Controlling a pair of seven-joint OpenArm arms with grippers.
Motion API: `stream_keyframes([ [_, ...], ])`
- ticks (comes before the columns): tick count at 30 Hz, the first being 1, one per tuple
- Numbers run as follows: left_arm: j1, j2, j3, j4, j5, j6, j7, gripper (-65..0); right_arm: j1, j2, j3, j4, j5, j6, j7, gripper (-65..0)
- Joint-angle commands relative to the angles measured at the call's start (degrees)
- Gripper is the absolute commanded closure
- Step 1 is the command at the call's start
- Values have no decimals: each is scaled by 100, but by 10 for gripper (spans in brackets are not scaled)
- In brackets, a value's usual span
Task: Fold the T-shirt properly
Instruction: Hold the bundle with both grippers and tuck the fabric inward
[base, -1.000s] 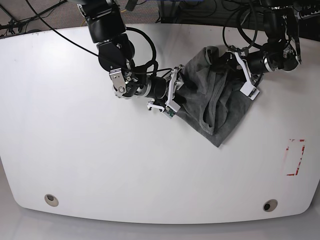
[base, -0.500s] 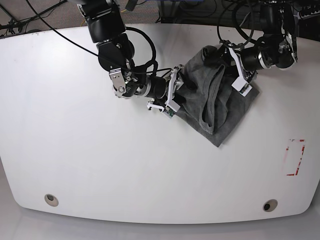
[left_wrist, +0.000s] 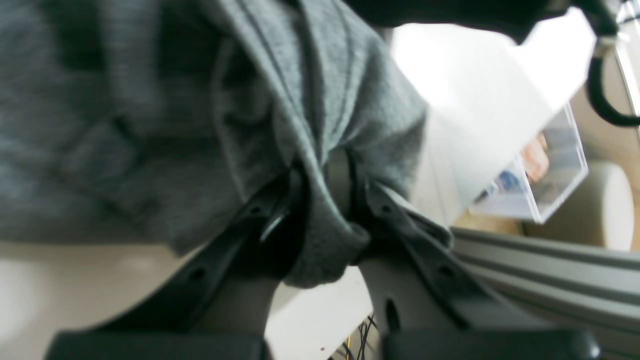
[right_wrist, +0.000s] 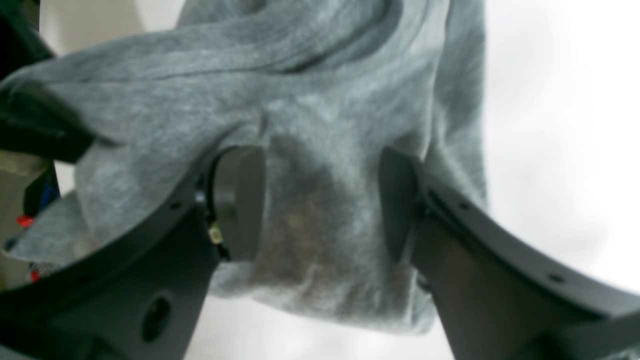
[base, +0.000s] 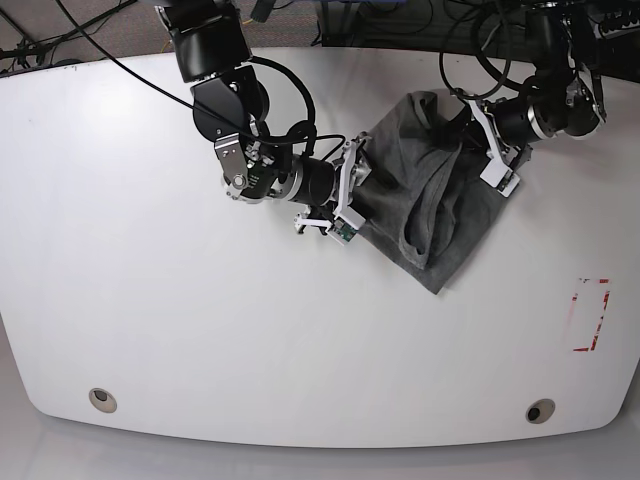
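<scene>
Worktop: a white, round-cornered worktop (base: 200, 330) is seen carrying the cloth and both arms.
T-shirt: a plain heather-grey, wrinkled cotton T-shirt (base: 430, 190) is laid bunched on the far right part of the worktop, between the two arms; one corner is pointed toward the near edge.
Right pincer: the black right pincer (right_wrist: 320, 200) is set at the shirt's left edge, with its jaws parted; a fold of grey cloth lies between the pads, and it cannot be told whether it is pressed.
Left pincer: the left pincer (left_wrist: 325, 185) is closed tight on a gathered ridge of the shirt at its far right edge.
Marking: a red dashed rectangle (base: 590, 315) is seen near the worktop's right edge, well apart from the shirt.
</scene>
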Motion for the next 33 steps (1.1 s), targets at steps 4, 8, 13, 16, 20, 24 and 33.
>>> stream_keyframes([
  [4, -45, -10, -233, 92, -135, -14, -103, -17, 184, -35, 23, 185, 80, 32, 82, -254],
  [8, -45, -19, -338, 136, -153, -23, -103, -17, 255, 0, 23, 168, 54, -210, 99, -225],
  [13, -133, -28, -470, 136, -153, -31, -103, -17, 466, 8, 31, -386, 89, -368, 117, -281],
  [16, -195, -36, -461, 136, -153, -31, -103, -17, 554, 8, 31, -755, 89, -368, 143, -284],
  [20, -212, -36, -461, 145, -153, -31, -103, -17, 536, 8, 23, -1186, 27, -377, 574, -282],
  [24, -283, -45, -461, 224, -153, -31, -103, -17, 527, 8, 23, -1608, 27, -359, 794, -282],
  [33, -652, -283, -786, 356, -127, -31, -103, -17, 413, 123, -4, -1854, 27, -351, 1110, -282],
])
